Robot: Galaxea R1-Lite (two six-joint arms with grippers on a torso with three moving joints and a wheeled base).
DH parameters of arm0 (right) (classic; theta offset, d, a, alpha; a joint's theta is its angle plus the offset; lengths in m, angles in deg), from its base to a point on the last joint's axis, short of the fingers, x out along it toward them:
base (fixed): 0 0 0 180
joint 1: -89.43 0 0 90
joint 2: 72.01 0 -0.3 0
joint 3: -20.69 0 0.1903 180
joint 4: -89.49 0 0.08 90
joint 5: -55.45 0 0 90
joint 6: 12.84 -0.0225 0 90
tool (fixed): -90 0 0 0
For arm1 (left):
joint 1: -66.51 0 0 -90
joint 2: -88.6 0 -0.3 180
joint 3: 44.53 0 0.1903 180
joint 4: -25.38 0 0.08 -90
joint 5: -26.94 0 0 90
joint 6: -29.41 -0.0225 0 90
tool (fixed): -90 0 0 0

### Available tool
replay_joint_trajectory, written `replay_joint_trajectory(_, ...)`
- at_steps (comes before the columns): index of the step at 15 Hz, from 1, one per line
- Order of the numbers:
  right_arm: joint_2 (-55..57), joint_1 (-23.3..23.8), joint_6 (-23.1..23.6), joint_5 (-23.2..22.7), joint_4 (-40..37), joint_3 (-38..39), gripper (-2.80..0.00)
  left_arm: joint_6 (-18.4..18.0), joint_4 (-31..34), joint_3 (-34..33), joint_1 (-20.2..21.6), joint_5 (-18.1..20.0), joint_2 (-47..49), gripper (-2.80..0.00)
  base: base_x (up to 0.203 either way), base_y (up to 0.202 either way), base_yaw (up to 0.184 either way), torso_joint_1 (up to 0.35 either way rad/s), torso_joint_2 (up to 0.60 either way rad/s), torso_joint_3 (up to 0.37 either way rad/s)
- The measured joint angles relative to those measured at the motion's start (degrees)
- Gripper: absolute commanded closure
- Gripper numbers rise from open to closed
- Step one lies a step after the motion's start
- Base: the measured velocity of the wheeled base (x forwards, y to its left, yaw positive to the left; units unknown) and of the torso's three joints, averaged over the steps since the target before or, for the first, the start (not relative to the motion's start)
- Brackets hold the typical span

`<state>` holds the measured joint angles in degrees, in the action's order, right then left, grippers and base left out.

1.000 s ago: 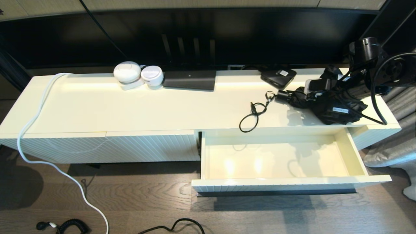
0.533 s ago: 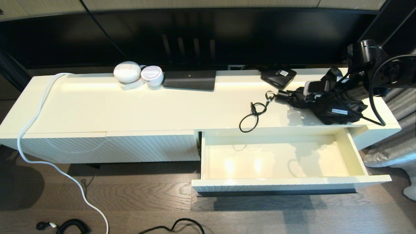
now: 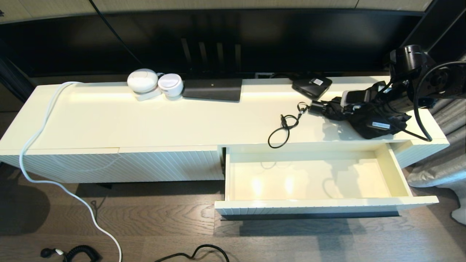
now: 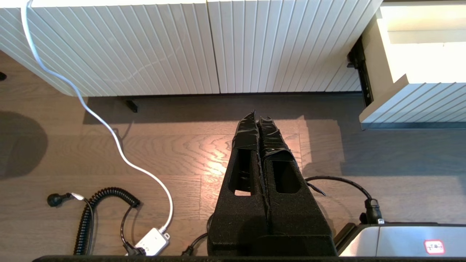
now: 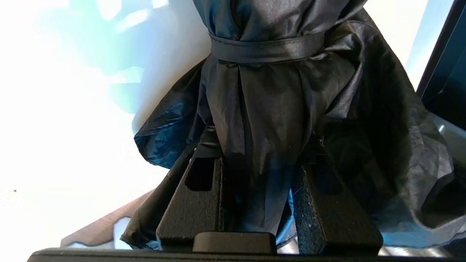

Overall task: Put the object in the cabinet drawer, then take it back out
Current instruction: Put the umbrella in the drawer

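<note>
A folded black umbrella (image 3: 376, 125) lies on the cabinet top at the far right, its handle (image 3: 317, 107) and wrist strap pointing left. My right gripper (image 3: 358, 109) is down on it; in the right wrist view the fingers (image 5: 198, 196) press the fabric of the umbrella (image 5: 265, 91) from both sides, so the right gripper (image 5: 260, 149) is shut on it. Below, the cabinet drawer (image 3: 320, 209) stands pulled out, its cream inside bare, black bar handle under the ribbed front. My left gripper (image 4: 259, 116) hangs shut over the floor, holding nothing.
A black flat box (image 3: 312, 85), a dark slab (image 3: 213, 89) and two white round devices (image 3: 154, 83) stand along the back of the cabinet top. A white cable (image 3: 40, 145) runs down the left end to the floor. The diagonally ribbed panel (image 3: 120, 165) is left of the drawer.
My right gripper has closed on the umbrella, whose folds have been squeezed flatter. Drawer and left arm have not moved.
</note>
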<state>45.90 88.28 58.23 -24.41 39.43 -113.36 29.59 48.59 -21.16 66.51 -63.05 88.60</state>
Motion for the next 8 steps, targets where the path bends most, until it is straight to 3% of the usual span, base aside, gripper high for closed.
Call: replay_joint_trajectory(8, -12.8, -0.5, -1.7, -1.4, -1.8, 9.0, 0.00, 0.0, 0.0, 0.0, 0.0, 0.0, 0.0, 0.00, 0.000, 0.000, 0.000, 0.000, 0.00, 0.000)
